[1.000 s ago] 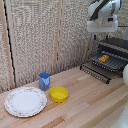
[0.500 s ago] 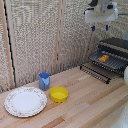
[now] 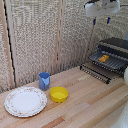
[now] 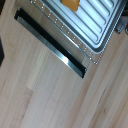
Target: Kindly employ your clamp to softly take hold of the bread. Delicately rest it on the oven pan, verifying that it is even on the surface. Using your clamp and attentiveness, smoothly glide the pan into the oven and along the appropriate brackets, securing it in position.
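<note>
The oven [image 3: 116, 50] stands at the exterior view's right with its door [image 3: 95, 73] folded down. The oven pan [image 3: 110, 61] sticks out of the opening, and the orange-brown bread [image 3: 103, 58] lies on its ribbed bars. High above the pan hangs my clamp [image 3: 101, 21]; its two blue-tipped fingers are apart with nothing between them. In the wrist view the pan [image 4: 97, 22] and the bread [image 4: 70, 4] lie at the picture's edge, with the door's dark edge [image 4: 50, 42] below them. A dark bit of the clamp itself shows at the wrist view's left edge.
On the wooden table [image 3: 85, 107] stand a blue cup [image 3: 44, 80], a yellow bowl [image 3: 59, 94] and a round patterned white plate [image 3: 25, 101]. A woven screen [image 3: 45, 35] closes the back.
The clamp has risen well above the oven pan. The bread, the pan and the table items have stayed put.
</note>
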